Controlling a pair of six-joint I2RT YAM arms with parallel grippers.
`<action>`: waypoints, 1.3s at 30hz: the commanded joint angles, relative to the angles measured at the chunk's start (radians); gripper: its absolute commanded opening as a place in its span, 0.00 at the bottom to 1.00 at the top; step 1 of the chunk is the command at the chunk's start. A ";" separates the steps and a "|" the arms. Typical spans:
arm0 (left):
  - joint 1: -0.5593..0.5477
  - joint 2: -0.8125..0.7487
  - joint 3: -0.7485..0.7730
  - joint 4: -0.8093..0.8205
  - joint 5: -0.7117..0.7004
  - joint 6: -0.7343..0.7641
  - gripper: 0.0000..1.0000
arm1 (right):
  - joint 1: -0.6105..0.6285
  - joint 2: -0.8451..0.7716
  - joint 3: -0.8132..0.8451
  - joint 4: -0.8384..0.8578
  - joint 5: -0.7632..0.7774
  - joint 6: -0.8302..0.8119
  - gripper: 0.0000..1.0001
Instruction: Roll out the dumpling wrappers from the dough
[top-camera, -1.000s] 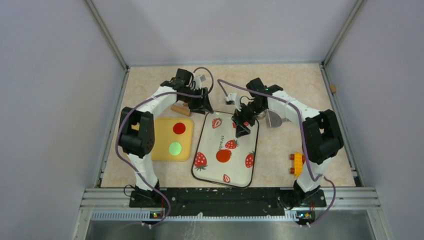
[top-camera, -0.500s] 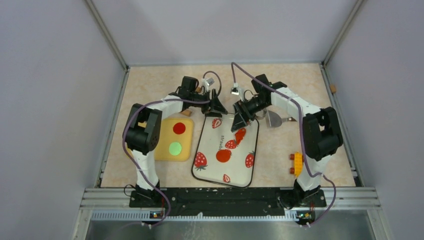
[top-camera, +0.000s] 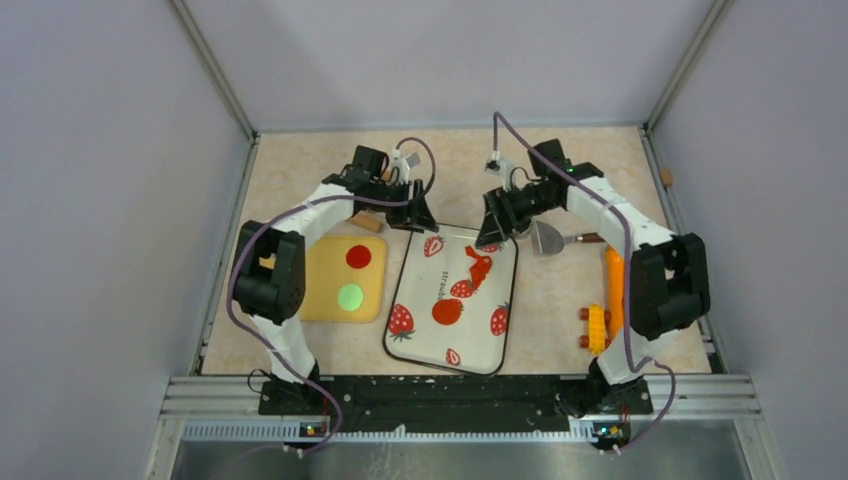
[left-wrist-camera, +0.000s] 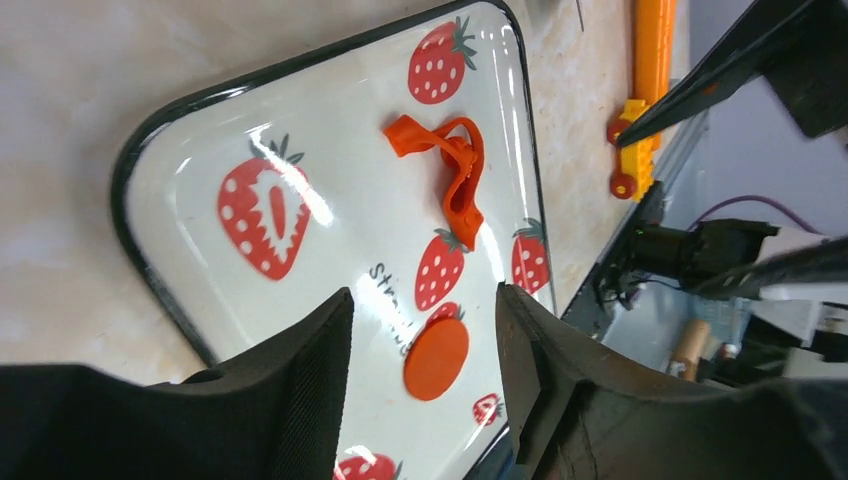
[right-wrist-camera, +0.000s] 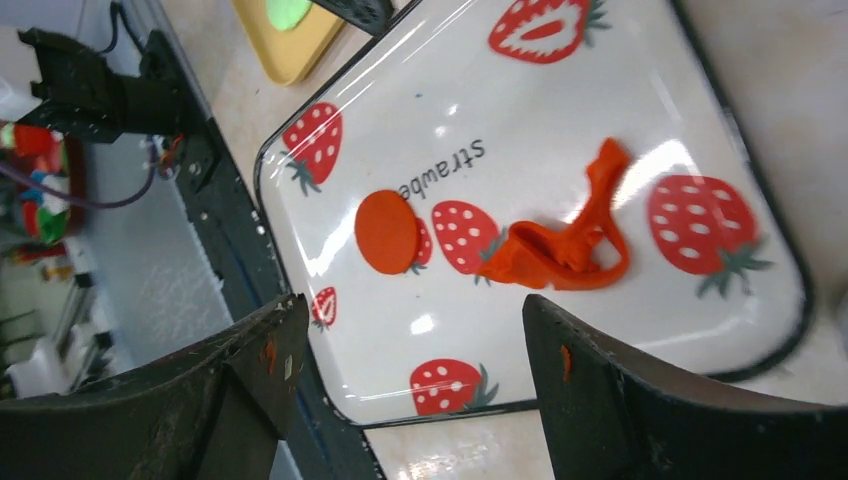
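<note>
Nearest the arm bases, a yellow brick (top-camera: 596, 328) lies right of the tray (top-camera: 472, 340), with an orange stick (top-camera: 614, 285) just beyond it. The orange disc (top-camera: 447, 311) lies flat on the tray's middle, over a printed strawberry. On the yellow board (top-camera: 325, 290) left of the tray, the green disc (top-camera: 350, 296) lies nearer and the red disc (top-camera: 358, 256) farther. The scrap (top-camera: 478, 268), a ragged, folded strip of dough, lies on the tray's far half, apart from the orange disc. The left claw (top-camera: 418, 218) hangs above the tray's far left corner, fingers partly open and holding nothing. The right claw (top-camera: 490, 238) hangs above the far right corner, wide open and also holding nothing. A scraper (top-camera: 546, 238) lies on the table just right of it. A wooden pin (top-camera: 363, 221) shows under the left arm.
</note>
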 joint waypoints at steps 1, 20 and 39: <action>0.010 -0.171 0.080 -0.165 -0.129 0.252 0.57 | -0.104 -0.181 0.006 -0.023 0.150 -0.078 0.79; 0.024 -0.616 -0.159 -0.097 -0.746 0.384 0.85 | -0.379 -0.626 -0.342 0.009 0.715 0.019 0.95; 0.032 -0.625 -0.235 -0.090 -0.381 0.401 0.85 | -0.400 -0.267 -0.226 -0.006 0.647 -0.603 0.99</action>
